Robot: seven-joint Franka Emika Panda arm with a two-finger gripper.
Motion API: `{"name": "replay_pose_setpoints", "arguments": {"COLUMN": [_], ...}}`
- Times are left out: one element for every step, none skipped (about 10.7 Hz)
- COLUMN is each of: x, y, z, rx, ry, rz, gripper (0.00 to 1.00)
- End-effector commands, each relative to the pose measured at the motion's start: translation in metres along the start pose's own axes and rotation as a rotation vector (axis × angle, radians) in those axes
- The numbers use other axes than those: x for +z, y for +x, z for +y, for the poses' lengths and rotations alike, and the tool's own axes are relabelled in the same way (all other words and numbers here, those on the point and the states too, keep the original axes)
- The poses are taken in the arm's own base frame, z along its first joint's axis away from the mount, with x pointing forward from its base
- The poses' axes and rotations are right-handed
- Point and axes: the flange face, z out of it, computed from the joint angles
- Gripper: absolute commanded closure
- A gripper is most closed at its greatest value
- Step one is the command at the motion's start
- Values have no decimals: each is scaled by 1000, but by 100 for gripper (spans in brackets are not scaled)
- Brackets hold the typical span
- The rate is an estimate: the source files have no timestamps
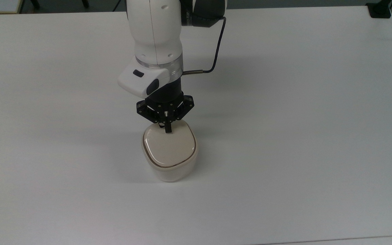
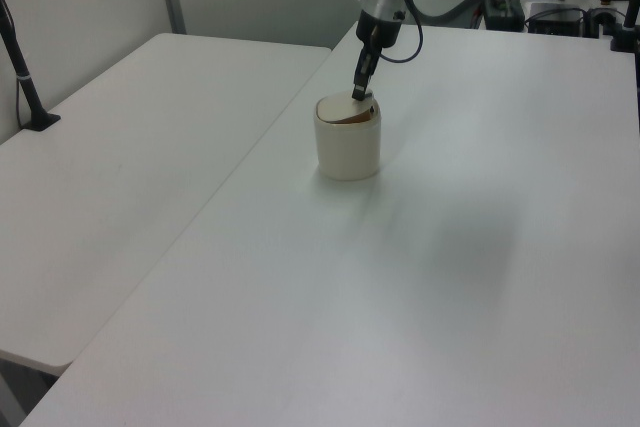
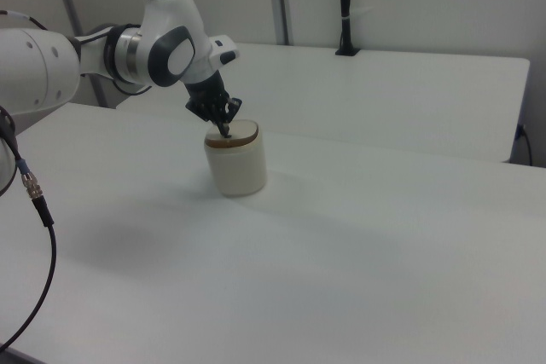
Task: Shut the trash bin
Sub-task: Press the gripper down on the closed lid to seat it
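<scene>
The trash bin [image 1: 170,170] is a small cream-white tub standing mid-table, with its beige lid [image 1: 168,145] lying almost flat in the rim. My gripper [image 1: 168,129] points down with its fingers shut together, the tips touching the lid's far edge in the top view. In the left view the gripper [image 2: 360,93] meets the lid [image 2: 343,111] at the back of the bin [image 2: 349,149]. In the right view the gripper [image 3: 224,131] presses the lid [image 3: 239,135] on the bin [image 3: 237,168]; the lid looks very slightly tilted there.
The white table [image 1: 284,136] spreads wide around the bin. A second table [image 2: 130,147] adjoins it on the left view's left, with a black post [image 2: 25,77] on it. The same black post [image 3: 344,6] stands at the back of the right view. A cable [image 1: 216,51] hangs off my wrist.
</scene>
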Motion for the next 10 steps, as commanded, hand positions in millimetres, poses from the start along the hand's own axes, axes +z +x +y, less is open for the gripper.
{"name": "replay_pose_setpoints", "arguments": {"x": [20, 31, 37, 44, 46, 41, 26, -1, -21, -42], "y": [-16, -18, -19, -20, -21, -19, -17, -15, -20, -29], "z": [0, 0, -1, -1, -1, -2, -1, 1, 1, 0], "rx": [-29, -30, -30, -29, -26, -18, -7, 11, 36, 39], "ry": [-5, -5, -5, -4, -3, -1, 4, 5, 11, 19], "rz": [-59, -75, -81, -91, -94, -88, -70, -42, -75, -124], "gripper": [100, 100, 100, 100, 100, 100, 100, 100, 100, 97]}}
